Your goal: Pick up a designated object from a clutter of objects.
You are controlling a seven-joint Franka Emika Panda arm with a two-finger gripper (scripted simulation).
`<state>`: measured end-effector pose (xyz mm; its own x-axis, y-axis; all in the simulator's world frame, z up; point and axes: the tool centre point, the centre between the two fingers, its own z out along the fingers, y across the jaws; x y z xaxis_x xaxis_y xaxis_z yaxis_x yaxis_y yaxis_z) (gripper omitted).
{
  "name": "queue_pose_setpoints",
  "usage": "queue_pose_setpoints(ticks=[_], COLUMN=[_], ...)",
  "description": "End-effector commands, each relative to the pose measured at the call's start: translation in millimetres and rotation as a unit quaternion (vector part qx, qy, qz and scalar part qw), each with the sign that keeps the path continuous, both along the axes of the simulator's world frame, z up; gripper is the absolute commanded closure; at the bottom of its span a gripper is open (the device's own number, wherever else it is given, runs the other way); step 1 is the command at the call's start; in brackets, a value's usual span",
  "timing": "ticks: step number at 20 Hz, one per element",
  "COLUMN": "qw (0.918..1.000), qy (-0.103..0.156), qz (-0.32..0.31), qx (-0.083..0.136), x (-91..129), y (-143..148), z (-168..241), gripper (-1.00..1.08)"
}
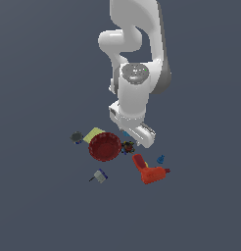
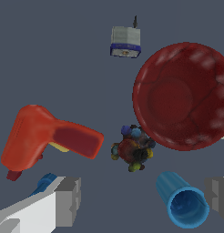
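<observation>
The designated object (image 2: 133, 149) is a tiny dark lump speckled red, yellow, green and blue. It lies on the floor against the rim of the red ribbed bowl (image 2: 182, 95), with the red-orange drill (image 2: 45, 136) on its other side. In the exterior view it (image 1: 128, 146) sits just below my hand. My gripper (image 2: 143, 200) is open above the floor, its grey fingers (image 2: 68, 200) wide apart and empty. The blue cup (image 2: 182, 200) lies between them; the speckled lump is just off their line.
A grey box with a blue band (image 2: 125, 42) lies beyond the bowl. A tiny blue piece (image 1: 160, 159) sits by the drill (image 1: 149, 170). A yellow block (image 1: 93, 134) and a dark grey round thing (image 1: 76, 137) lie on the exterior view's left of the bowl (image 1: 105, 146).
</observation>
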<state>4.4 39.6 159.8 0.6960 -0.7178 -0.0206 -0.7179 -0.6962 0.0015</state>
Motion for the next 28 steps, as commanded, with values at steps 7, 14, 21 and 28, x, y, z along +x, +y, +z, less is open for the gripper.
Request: queue_pose_setpoints(ticks=[7, 14, 21, 28], qw=[0.9937, 0.9813, 0.9707, 0.9667], qy=[-0.002, -0.004, -0.005, -0.006], qz=[-0.112, -0.192, -0.24, -0.256], qx=[-0.003, -0.006, -0.008, -0.009], x=[-7.3, -14.3, -19.3, -21.0], y=[0.1, -0.6, -1.5, -1.8], z=[-35.7, -60.6, -75.2, -80.0], gripper=[-0.92, -0.92, -0.92, -0.92])
